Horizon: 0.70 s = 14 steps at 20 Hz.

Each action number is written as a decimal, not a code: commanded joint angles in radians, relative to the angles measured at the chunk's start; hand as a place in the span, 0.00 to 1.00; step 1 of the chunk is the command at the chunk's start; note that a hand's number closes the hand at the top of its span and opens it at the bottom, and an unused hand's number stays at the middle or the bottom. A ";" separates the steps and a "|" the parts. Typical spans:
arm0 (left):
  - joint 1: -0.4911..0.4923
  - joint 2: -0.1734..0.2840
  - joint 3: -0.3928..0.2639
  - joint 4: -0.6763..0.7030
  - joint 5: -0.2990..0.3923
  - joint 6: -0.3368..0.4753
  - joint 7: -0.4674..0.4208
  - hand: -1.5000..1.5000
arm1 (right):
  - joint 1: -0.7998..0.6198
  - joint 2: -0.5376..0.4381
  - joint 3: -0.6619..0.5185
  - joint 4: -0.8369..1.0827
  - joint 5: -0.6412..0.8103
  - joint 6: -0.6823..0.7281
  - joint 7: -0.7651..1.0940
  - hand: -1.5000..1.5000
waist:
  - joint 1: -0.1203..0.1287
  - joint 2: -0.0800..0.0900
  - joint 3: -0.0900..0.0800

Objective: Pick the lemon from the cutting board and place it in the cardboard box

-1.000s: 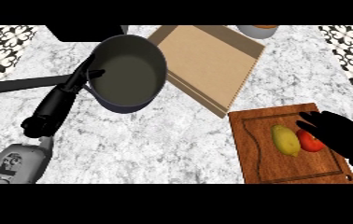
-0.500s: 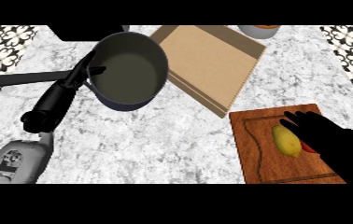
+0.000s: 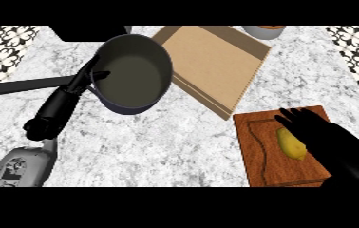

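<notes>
At the near left edge of the grey-white marbled stone surface (image 3: 175,141), the robot's grey left forearm (image 3: 24,167) enters the view, and its black left hand (image 3: 60,107) stretches away from it toward the far side. The fingers of that hand reach up against the near left rim of a dark round metal pan (image 3: 133,75); whether they are curled on the rim or merely lying against it cannot be told.

At the near right lies a brown wooden cutting board (image 3: 256,151) with a groove running along its left side. The yellow oval lemon (image 3: 291,144) rests on this board, toward its right half. The black right hand (image 3: 319,134) comes in from the lower right corner and sits over the lemon's right side, its fingers fairly straight and spread, pointing to the far left; the hand covers part of the fruit, and no closed grasp shows.

Farther off, between the pan and the board, a flat tan cardboard box (image 3: 214,63) lies at an angle on the surface, its left corner just beside the pan. At the far edge, right of the middle, a small round bowl (image 3: 265,31) is cut off by the view.
</notes>
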 commanded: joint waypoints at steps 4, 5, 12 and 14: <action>-0.012 -0.019 0.052 0.013 -0.007 -0.057 -0.018 0.50 | 0.048 0.004 -0.051 0.069 0.084 -0.055 -0.093 0.00 | -0.006 0.000 0.000; 0.012 -0.054 0.027 0.083 -0.060 -0.022 -0.092 0.50 | -0.062 0.032 -0.052 0.132 0.081 -0.007 -0.084 0.00 | -0.002 0.001 -0.001; 0.002 -0.025 0.102 0.025 -0.032 -0.092 -0.050 0.50 | -0.008 0.113 0.005 0.232 0.180 -0.112 -0.142 0.00 | -0.002 0.001 0.000; -0.040 -0.044 0.105 0.047 -0.038 -0.098 -0.015 0.50 | -0.018 0.115 -0.019 0.258 0.181 -0.121 -0.182 0.00 | -0.004 0.001 0.000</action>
